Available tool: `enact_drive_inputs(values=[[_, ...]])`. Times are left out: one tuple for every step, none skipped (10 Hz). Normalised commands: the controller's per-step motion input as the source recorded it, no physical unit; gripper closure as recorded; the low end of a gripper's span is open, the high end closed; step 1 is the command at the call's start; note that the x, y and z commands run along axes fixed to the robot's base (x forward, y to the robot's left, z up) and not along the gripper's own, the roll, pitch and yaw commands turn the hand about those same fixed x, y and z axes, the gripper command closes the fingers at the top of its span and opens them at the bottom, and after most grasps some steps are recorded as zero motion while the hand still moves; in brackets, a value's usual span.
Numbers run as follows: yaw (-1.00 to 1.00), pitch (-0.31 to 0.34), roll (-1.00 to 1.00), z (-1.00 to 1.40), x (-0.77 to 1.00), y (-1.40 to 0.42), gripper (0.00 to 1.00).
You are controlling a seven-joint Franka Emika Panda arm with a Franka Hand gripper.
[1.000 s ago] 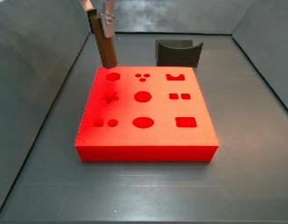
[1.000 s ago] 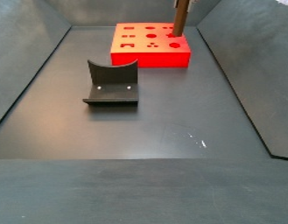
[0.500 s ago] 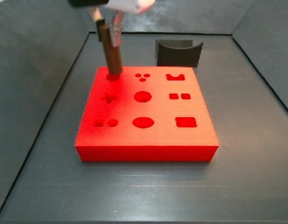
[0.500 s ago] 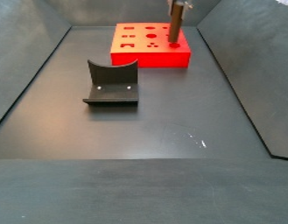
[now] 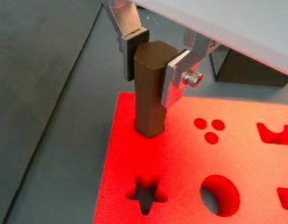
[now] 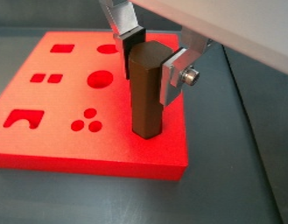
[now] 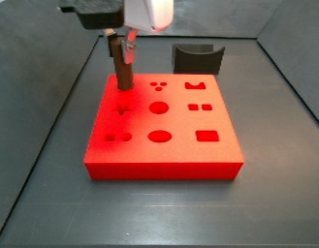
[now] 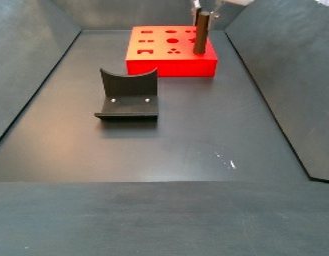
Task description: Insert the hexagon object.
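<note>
Gripper [image 5: 158, 63] above red block's [image 7: 162, 145] corner, fingers clamped on hexagon object [image 6: 144, 92] | change: peg has come lower, tip now seated in corner hole | meaning: insertion underway, likely push down, then release

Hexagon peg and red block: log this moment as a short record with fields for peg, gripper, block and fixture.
peg: the hexagon object stands upright, lower end in a hole at a corner of the red block
gripper: the gripper is above that corner, fingers shut on the peg's upper part
block: the red block lies flat on the floor; star, round and square cut-outs are open
fixture: the fixture stands on the floor apart from the block, nothing on it
</note>
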Motion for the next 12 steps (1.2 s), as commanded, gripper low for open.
enact_drive_inputs(values=[[0.00, 0.210, 0.19, -0.39, -0.01, 0.00, 1.00], [-0.05, 0.296, 0.22, -0.38, 0.04, 0.00, 1.00], [-0.19, 0.184, 0.10, -0.75, 0.06, 0.00, 1.00], [-0.18, 0.107, 0.09, -0.95, 0.13, 0.00, 1.00], [-0.17, 0.074, 0.06, -1.00, 0.02, 0.00, 1.00], [-0.11, 0.071, 0.04, -1.00, 0.00, 0.00, 1.00], [-0.15, 0.136, 0.07, -0.72, 0.00, 0.00, 1.00], [0.00, 0.000, 0.00, -0.11, 0.01, 0.00, 1.00], [0.00, 0.217, 0.28, -0.40, 0.00, 0.00, 1.00], [0.00, 0.237, 0.21, -0.56, 0.09, 0.00, 1.00], [-0.02, 0.163, 0.13, -0.75, 0.00, 0.00, 1.00], [-0.01, 0.010, 0.00, 0.00, 0.00, 0.00, 1.00]])
